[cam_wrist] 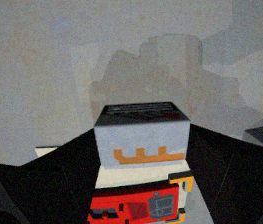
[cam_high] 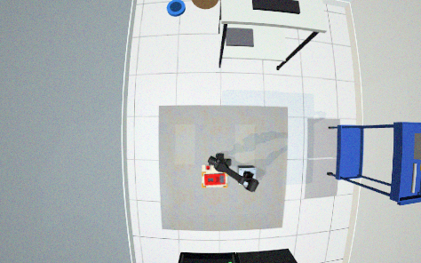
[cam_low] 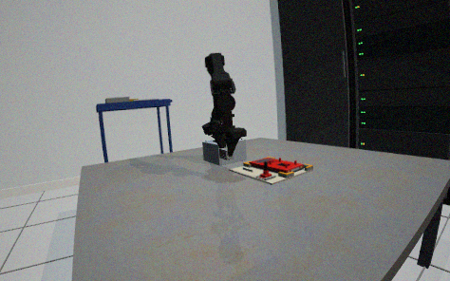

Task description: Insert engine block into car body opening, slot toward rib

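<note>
My gripper [cam_high: 218, 161] [cam_low: 228, 154] [cam_wrist: 140, 129] is shut on the engine block [cam_low: 223, 154] [cam_wrist: 137, 142], a pale grey block with a dark slotted top and an orange comb-shaped mark on the side facing the wrist camera. The block is held above the table. The red car body [cam_high: 214, 179] [cam_low: 274, 165] [cam_wrist: 136, 211] lies on a cream board [cam_low: 255, 176] [cam_wrist: 132, 176], beside and below the block. Dark and grey recesses show in its top; I cannot tell which is the opening. Its lower part is cut off in the wrist view.
A red peg-like part [cam_high: 208, 168] [cam_low: 266, 172] stands on the board. Yellow brackets [cam_low: 286, 174] [cam_wrist: 186, 181] sit at the car body's corners. A grey open-topped box [cam_low: 210, 153] stands by the arm on the table [cam_high: 186, 204] [cam_low: 165, 214].
</note>
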Robot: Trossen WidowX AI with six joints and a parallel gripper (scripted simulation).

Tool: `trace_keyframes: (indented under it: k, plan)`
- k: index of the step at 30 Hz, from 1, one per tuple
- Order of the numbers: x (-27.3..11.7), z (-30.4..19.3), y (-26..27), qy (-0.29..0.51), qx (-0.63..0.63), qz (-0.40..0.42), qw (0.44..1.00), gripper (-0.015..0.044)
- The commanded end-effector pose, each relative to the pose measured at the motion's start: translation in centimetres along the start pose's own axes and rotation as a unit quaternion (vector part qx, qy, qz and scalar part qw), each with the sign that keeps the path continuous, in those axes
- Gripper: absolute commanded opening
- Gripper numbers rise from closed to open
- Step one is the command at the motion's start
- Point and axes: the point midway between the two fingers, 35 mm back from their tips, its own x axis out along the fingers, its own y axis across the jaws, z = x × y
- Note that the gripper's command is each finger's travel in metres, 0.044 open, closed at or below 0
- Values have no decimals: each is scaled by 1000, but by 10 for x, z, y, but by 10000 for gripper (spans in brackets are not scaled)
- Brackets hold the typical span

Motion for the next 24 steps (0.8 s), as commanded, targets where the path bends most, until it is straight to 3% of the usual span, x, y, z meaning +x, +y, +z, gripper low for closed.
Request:
trace_keyframes:
  k: [1,13,24]
  plan:
    - [-15,0,0,-3,2,5,1000,0]
    - [-51,-3,-8,-3,2,5,1000,0]
    - [-32,-3,-8,-3,2,5,1000,0]
